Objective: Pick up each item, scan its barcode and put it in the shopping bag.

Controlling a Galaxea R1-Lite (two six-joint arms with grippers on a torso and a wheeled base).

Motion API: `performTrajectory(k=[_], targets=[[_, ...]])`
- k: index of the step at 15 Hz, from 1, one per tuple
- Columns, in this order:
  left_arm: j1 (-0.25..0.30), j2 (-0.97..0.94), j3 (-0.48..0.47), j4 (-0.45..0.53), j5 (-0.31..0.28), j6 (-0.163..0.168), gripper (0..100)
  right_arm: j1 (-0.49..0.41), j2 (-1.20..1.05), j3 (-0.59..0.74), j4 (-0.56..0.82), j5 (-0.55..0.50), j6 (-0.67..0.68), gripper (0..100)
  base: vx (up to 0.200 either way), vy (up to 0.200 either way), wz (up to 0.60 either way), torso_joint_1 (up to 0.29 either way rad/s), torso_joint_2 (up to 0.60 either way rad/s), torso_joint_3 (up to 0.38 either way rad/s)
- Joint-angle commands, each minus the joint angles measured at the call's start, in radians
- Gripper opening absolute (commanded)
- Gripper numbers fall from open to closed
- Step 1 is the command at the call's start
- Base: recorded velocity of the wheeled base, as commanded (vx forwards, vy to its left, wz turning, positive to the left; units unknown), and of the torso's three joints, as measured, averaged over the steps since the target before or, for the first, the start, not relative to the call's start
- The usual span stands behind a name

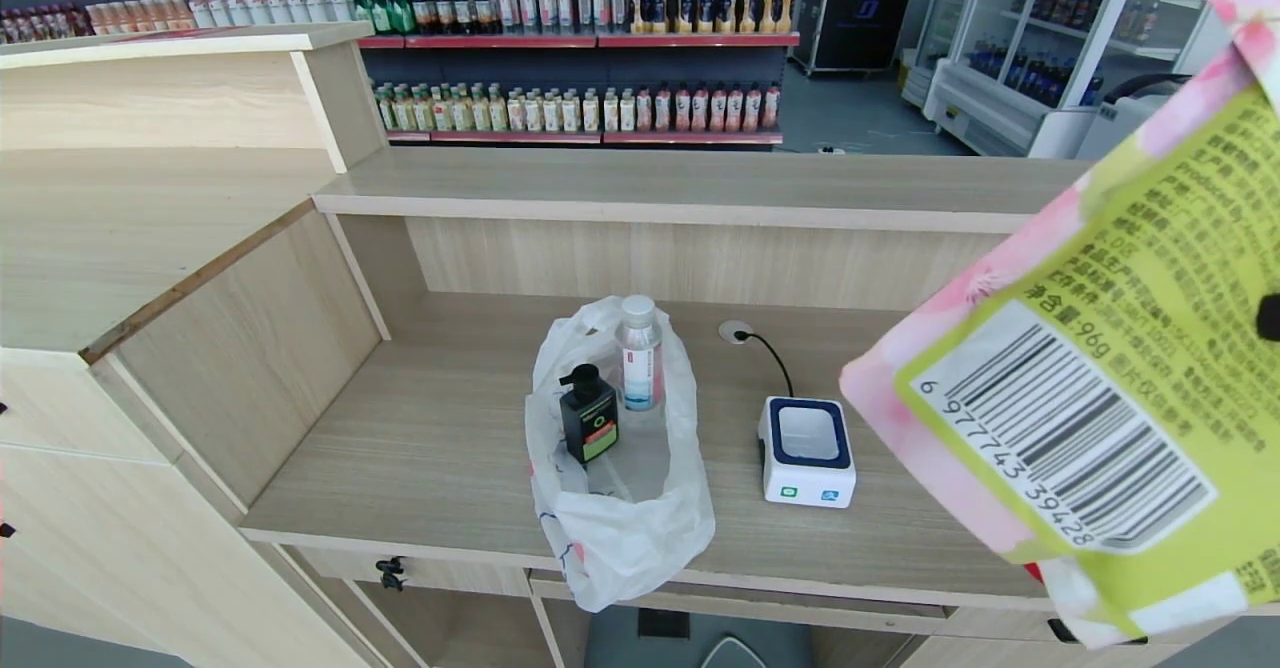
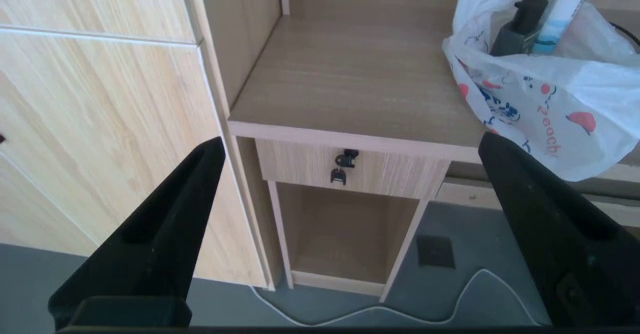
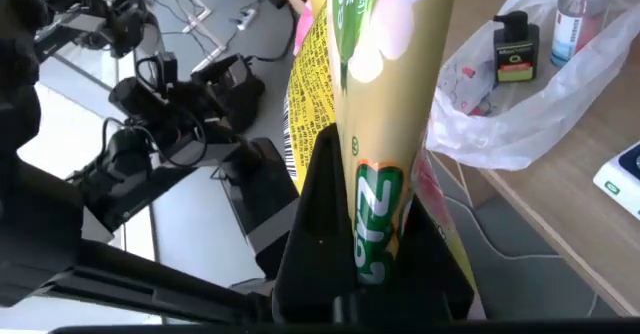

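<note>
A pink and green snack packet (image 1: 1100,348) hangs high at the right, close to the head camera, its barcode facing that camera. My right gripper (image 3: 375,244) is shut on the snack packet (image 3: 380,94), pinching it edge-on. The white shopping bag (image 1: 620,528) lies open on the desk, and in it stand a black pump bottle (image 1: 588,426) and a clear water bottle (image 1: 638,353). To its right sits the white and blue scanner (image 1: 806,451). My left gripper (image 2: 350,234) is open and holds nothing, raised above the level of the desk top, in front of the desk, left of the shopping bag (image 2: 560,84).
The wooden desk (image 1: 420,448) lies recessed under a raised counter (image 1: 700,188), with a side wall on the left. A cable (image 1: 775,358) runs from the scanner to a hole at the back. A drawer with a key (image 2: 345,166) sits under the desk's front left edge.
</note>
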Motion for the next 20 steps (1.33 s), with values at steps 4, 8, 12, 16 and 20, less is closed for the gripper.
performTrajectory(k=[4,8,12,16,20], targets=[[0.0,0.0,0.0,0.0,0.0,0.0,100,0.043,0.065,-0.039,-0.015,-0.014,-0.002,0,0.0,0.0,0.0,0.0,0.0,0.0],[0.0,0.0,0.0,0.0,0.0,0.0,100,0.071,0.077,-0.036,-0.015,-0.014,-0.002,0,0.0,0.0,0.0,0.0,0.0,0.0],[0.0,0.0,0.0,0.0,0.0,0.0,100,0.071,0.079,-0.034,-0.017,-0.015,-0.004,0,0.0,0.0,0.0,0.0,0.0,0.0],[0.0,0.0,0.0,0.0,0.0,0.0,100,-0.141,0.118,0.085,-0.205,-0.14,-0.282,0,0.0,0.0,0.0,0.0,0.0,0.0],[0.0,0.0,0.0,0.0,0.0,0.0,100,-0.52,0.117,0.449,-0.75,-0.18,-0.561,0,0.0,0.0,0.0,0.0,0.0,0.0]])
